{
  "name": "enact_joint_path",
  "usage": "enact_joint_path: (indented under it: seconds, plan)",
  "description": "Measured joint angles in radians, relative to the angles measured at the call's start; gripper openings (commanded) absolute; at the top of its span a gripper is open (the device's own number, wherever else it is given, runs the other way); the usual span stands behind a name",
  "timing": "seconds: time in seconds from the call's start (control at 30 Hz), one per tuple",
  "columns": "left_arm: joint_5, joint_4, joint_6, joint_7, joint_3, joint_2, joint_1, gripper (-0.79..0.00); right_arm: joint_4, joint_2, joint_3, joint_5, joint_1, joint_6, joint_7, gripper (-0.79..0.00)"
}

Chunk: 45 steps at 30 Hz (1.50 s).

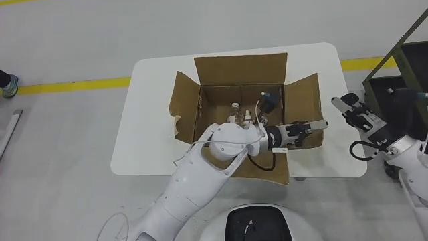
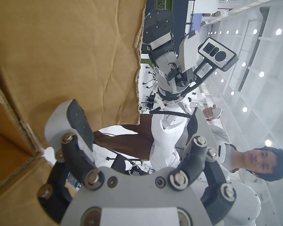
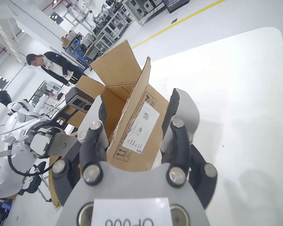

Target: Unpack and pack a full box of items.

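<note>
An open cardboard box (image 1: 241, 71) stands on the white table (image 1: 152, 122) with all its flaps spread. Inside lie a few small bottles (image 1: 235, 112). My left arm crosses the box's front edge. Its gripper (image 1: 313, 130) (image 2: 136, 116) is open and empty, just above the box's right flap (image 2: 61, 48). My right gripper (image 1: 346, 102) (image 3: 138, 99), also open and empty, hovers over the table's right edge, apart from the box (image 3: 122, 66) and facing its labelled side. It appears beyond the flap in the left wrist view (image 2: 173, 34).
A dark green metal frame (image 1: 401, 60) stands just off the table's right side, close to my right arm. Bare table (image 3: 226, 83) lies left of the box and along the far right corner. A yellow line (image 1: 73, 86) runs across the floor.
</note>
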Motion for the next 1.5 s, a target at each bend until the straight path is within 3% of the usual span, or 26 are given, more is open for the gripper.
enact_joint_path:
  seconds: [0.13,0.3,0.37,0.43,0.8,0.97,1.13,1.3,1.5]
  plan:
    - [0.018,-0.010,0.004,-0.005,0.002,0.000,0.007,0.000,0.012,0.000,-0.036,0.000,0.009,0.008,0.030,-0.440]
    - [0.029,-0.015,0.013,-0.009,0.001,0.000,0.015,0.000,0.029,-0.001,-0.069,0.001,0.016,0.013,0.044,-0.529]
    - [0.032,-0.016,0.015,-0.010,-0.001,0.000,0.018,0.000,0.033,-0.001,-0.076,-0.002,0.016,0.017,0.049,-0.597]
    - [0.034,-0.017,0.017,-0.011,-0.004,0.000,0.020,0.000,0.038,-0.001,-0.078,-0.002,0.015,0.019,0.050,-0.785]
    - [0.084,-0.051,0.030,0.009,-0.113,0.025,0.043,0.000,0.049,0.000,-0.065,0.015,-0.014,0.008,0.019,-0.785]
    - [0.105,-0.079,0.111,-0.047,-0.212,0.053,0.055,0.000,0.032,0.009,-0.011,-0.007,-0.052,-0.044,0.056,-0.785]
    - [0.145,-0.111,0.125,-0.107,-0.293,0.080,0.081,0.000,0.019,0.016,0.051,0.005,-0.092,-0.074,0.085,-0.785]
    - [0.180,-0.143,0.129,-0.120,-0.327,0.096,0.112,0.000,0.026,0.021,0.057,-0.043,-0.089,-0.137,0.095,-0.785]
    - [0.210,-0.185,0.142,-0.106,-0.340,0.106,0.142,0.000,0.074,0.020,-0.013,-0.138,-0.053,-0.160,0.074,-0.785]
